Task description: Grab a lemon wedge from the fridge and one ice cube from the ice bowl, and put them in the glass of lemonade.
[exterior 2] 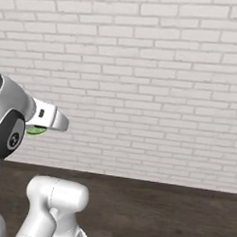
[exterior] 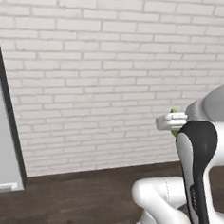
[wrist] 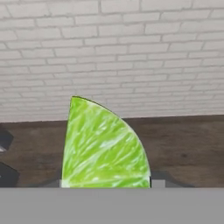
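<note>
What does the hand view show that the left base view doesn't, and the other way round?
The hand view shows the lemon wedge up close, its green pulp and curved rind plain, standing between the gripper's fingertips. The left base view shows the arm from behind and a grey panel at the left edge, with just a sliver of the wedge at the hand. Both share the white brick wall and the dark wooden floor.

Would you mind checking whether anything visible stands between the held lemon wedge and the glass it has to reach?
The glass is not in view, so the path cannot be judged. The gripper is shut on the lemon wedge; ahead lie brick wall and dark floor.
</note>
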Robot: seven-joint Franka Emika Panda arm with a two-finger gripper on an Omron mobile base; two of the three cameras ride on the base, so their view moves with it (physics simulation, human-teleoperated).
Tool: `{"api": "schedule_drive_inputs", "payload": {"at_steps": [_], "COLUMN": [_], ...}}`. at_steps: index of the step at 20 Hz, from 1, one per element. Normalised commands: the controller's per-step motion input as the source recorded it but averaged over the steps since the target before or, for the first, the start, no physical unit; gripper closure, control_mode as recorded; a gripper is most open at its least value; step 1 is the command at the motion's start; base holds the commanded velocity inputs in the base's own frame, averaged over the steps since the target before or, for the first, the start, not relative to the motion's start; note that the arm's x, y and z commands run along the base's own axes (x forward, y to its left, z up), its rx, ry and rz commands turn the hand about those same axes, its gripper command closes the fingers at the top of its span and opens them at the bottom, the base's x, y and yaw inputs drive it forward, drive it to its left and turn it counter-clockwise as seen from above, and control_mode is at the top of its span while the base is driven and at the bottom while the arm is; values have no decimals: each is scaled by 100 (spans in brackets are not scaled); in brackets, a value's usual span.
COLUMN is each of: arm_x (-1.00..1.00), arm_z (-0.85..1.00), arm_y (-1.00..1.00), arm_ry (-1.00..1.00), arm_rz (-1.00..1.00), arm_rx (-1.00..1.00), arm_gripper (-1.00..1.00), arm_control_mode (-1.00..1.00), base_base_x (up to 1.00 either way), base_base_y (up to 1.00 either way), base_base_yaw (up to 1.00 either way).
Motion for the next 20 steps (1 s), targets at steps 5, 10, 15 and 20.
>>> {"api": "schedule_drive_inputs", "payload": {"at_steps": [5,10,15,20], "arm_x": [0,0,0,0], "arm_z": [0,0,0,0], "arm_y": [0,0,0,0], "arm_ry": [0,0,0,0], "arm_rz": [0,0,0,0], "arm_rx": [0,0,0,0], "arm_gripper": [100,100,100,100], "arm_control_mode": [100,100,100,100], "base_base_x": [35,98,14,70], "base_base_y": [50,58,-67,-52], "base_base_yaw": [-47,-76,-46,-49]}}
